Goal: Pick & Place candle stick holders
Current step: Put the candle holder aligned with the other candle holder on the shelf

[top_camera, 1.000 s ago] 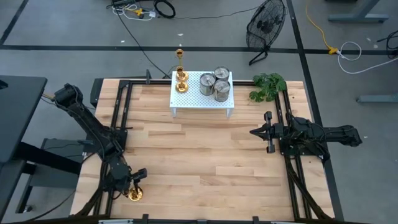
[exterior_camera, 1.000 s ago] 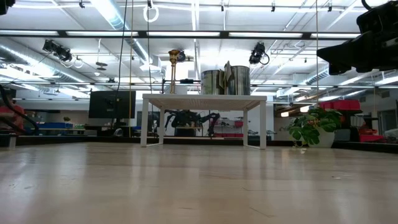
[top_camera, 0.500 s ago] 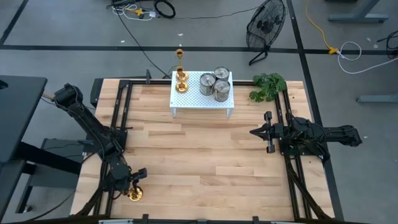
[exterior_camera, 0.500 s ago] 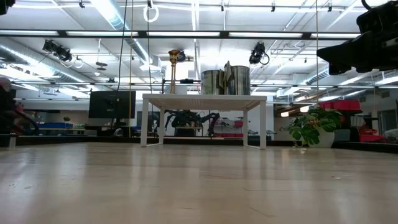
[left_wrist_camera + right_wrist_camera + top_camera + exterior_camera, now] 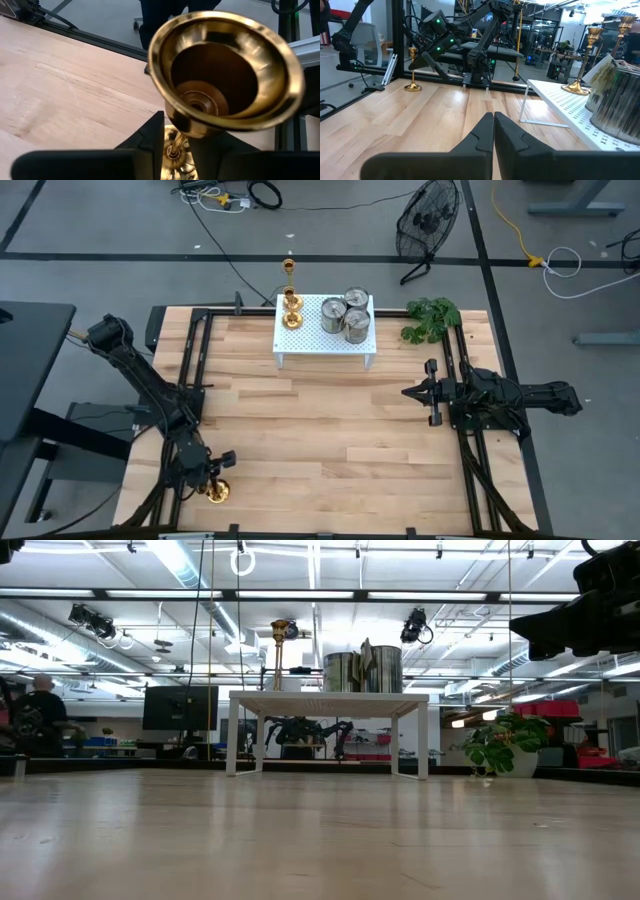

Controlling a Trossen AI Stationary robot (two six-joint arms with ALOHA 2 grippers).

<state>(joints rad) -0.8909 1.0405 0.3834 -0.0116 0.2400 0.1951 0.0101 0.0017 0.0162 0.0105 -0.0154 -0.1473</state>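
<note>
One gold candle stick holder (image 5: pixel 217 492) stands upright on its round base at the table's near left corner. My left gripper (image 5: pixel 214 473) is open and slants down at it. Its fingers (image 5: pixel 150 142) stand close on either side of the slim stem (image 5: pixel 178 142), with a narrow strip of base showing between. Two more gold holders (image 5: pixel 291 306) and three silver can-like ones (image 5: pixel 346 315) stand on the white perforated rack (image 5: pixel 325 340) at the far edge. My right gripper (image 5: pixel 408 392) is shut, level, at the table's right side.
A green leafy plant (image 5: pixel 430 318) sits at the far right corner beside the rack. Black frame rails (image 5: pixel 190 380) run along the table's left and right sides. Bare wood (image 5: pixel 320 430) lies between the arms. A person (image 5: pixel 40 715) shows in the room far behind.
My left gripper's fingers have drawn closer together around the gold holder's stem, while the arm has kept still. The holder has not moved. A person has come into the low view's background at the left.
</note>
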